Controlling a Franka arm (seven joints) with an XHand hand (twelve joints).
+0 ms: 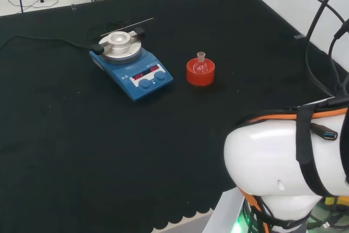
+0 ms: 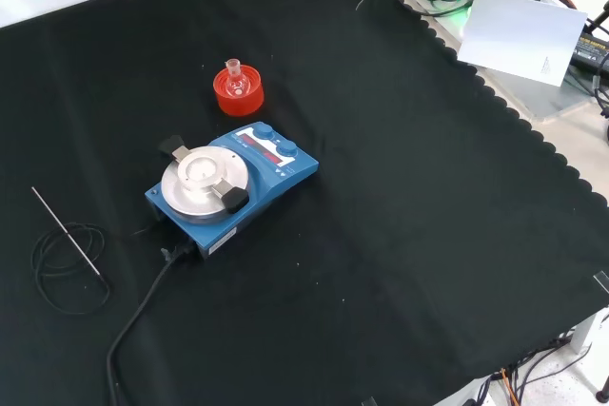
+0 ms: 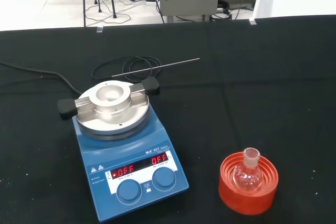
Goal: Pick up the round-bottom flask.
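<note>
A small clear round-bottom flask (image 1: 201, 65) (image 2: 236, 81) (image 3: 248, 176) stands upright, neck up, in a red ribbed ring stand (image 1: 200, 73) (image 2: 238, 92) (image 3: 248, 184) on the black cloth. In the head view the stand lies near the middle of the bench, to the right of a blue hotplate. In the front view it lies above the hotplate. Nothing touches the flask.
A blue hotplate stirrer (image 1: 131, 64) (image 2: 231, 187) (image 3: 122, 140) with a round metal top and a black cable stands beside the stand. A thin metal rod with a coiled black wire (image 2: 68, 242) (image 3: 157, 66) lies beyond it. The arm's white link (image 1: 289, 162) bulks at the head view's lower right.
</note>
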